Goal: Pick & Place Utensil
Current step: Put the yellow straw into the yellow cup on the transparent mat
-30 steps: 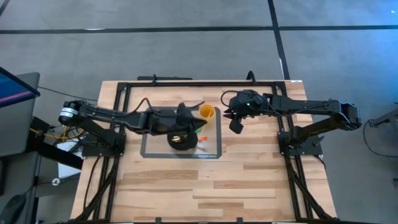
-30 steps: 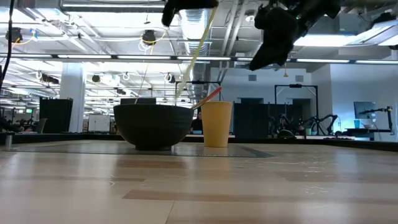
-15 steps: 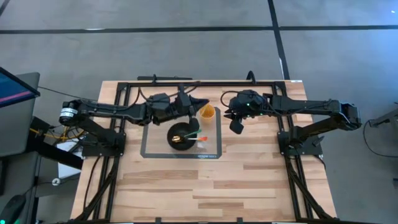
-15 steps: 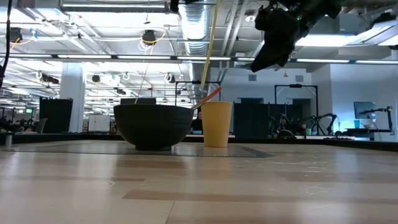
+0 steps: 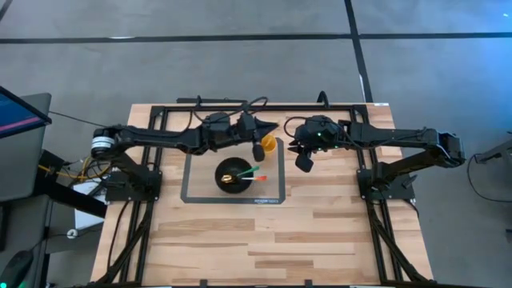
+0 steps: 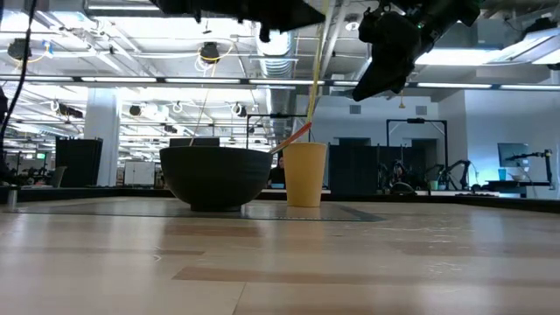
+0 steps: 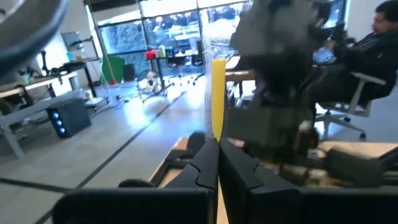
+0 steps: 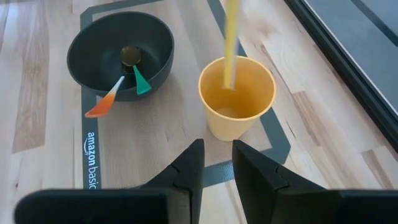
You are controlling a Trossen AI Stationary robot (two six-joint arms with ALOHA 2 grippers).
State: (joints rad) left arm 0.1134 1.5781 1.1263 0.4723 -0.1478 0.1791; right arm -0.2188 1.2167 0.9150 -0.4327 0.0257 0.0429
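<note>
The left tool point(image 5: 258, 149) was clenched on a yellow utensil point(image 8: 230, 41), holding it upright with its lower end inside the yellow cup point(image 8: 237, 97). The cup stood on the mat point(image 8: 180, 133) beside the dark bowl point(image 8: 120, 53), which held an orange point(image 8: 102, 104) and a green utensil point(image 8: 140, 82). The right tool point(image 5: 304, 162) hovered above the surface point(image 5: 320, 232) near the cup, fingers slightly parted, grasping nothing.

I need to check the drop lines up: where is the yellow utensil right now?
The yellow utensil hangs upright from the left end effector, its lower end dipping into the yellow cup, right of the dark bowl in the high view.
</note>
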